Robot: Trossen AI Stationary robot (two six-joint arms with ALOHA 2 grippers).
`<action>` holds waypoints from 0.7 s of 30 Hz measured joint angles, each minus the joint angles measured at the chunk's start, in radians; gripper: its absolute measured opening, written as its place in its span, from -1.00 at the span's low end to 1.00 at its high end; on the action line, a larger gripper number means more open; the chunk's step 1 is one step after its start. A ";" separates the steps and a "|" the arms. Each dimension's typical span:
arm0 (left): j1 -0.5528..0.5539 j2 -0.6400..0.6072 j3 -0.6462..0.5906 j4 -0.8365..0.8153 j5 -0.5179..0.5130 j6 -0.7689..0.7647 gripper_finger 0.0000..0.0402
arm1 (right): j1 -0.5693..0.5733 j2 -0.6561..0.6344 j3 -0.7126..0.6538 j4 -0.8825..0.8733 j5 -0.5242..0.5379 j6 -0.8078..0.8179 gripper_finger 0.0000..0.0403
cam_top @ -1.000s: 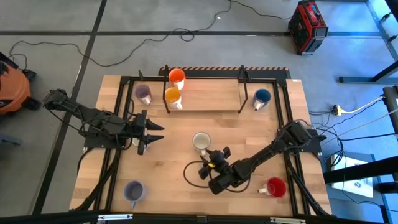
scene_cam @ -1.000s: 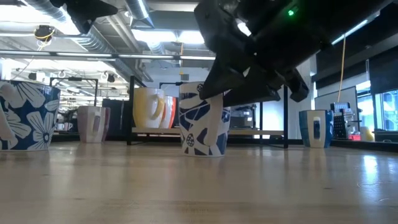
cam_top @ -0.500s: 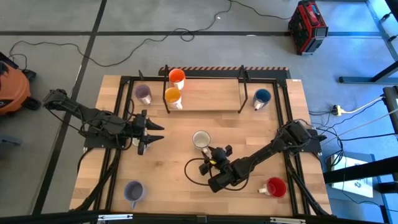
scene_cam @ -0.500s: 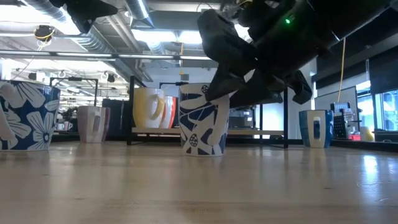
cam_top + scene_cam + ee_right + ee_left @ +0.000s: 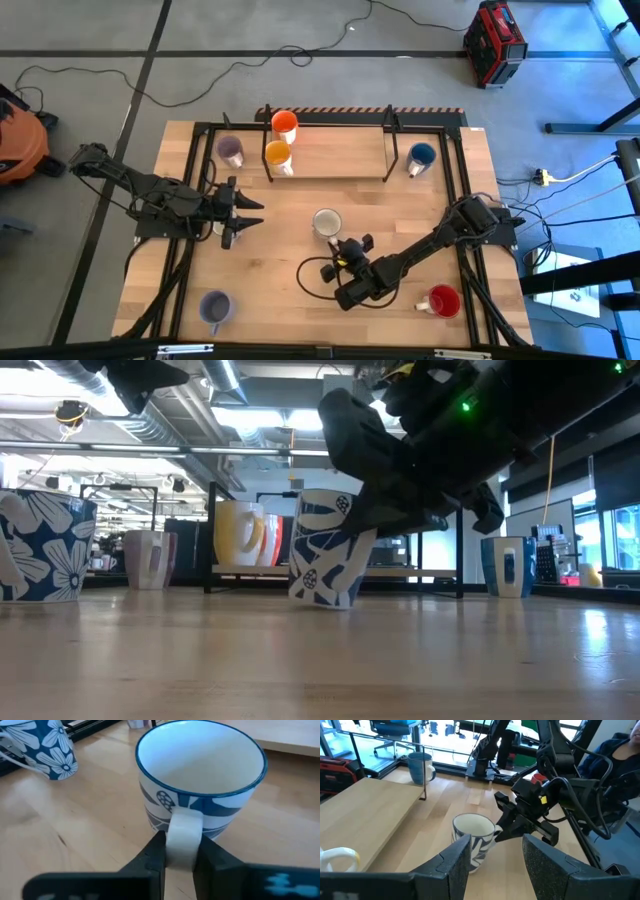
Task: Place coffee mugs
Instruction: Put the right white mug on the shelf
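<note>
Your right gripper [image 5: 178, 851] is reaching into the middle of the table [image 5: 330, 190], and its jaws are pinching the handle of the white mug with blue leaf pattern [image 5: 330, 548]. The handle is sitting squarely between the two fingers [image 5: 152, 851], touching both. The mug is leaning to one side, one edge of its base lifting off the wood. Your left gripper [image 5: 248, 212] is hovering to the left of that mug, jaws standing apart and gripping nothing. Two orange mugs [image 5: 281, 140] are standing on the raised shelf [image 5: 335, 155] behind.
</note>
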 joint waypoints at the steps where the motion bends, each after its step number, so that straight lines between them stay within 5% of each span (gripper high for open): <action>1: 0.000 0.000 0.000 -0.004 0.000 0.000 -0.14 | 0.000 0.000 0.000 0.000 -0.001 0.000 -0.78; 21: 0.000 -0.032 0.000 -0.014 0.004 0.000 -0.14 | 0.000 -0.076 -0.001 -0.033 -0.086 -0.080 -0.78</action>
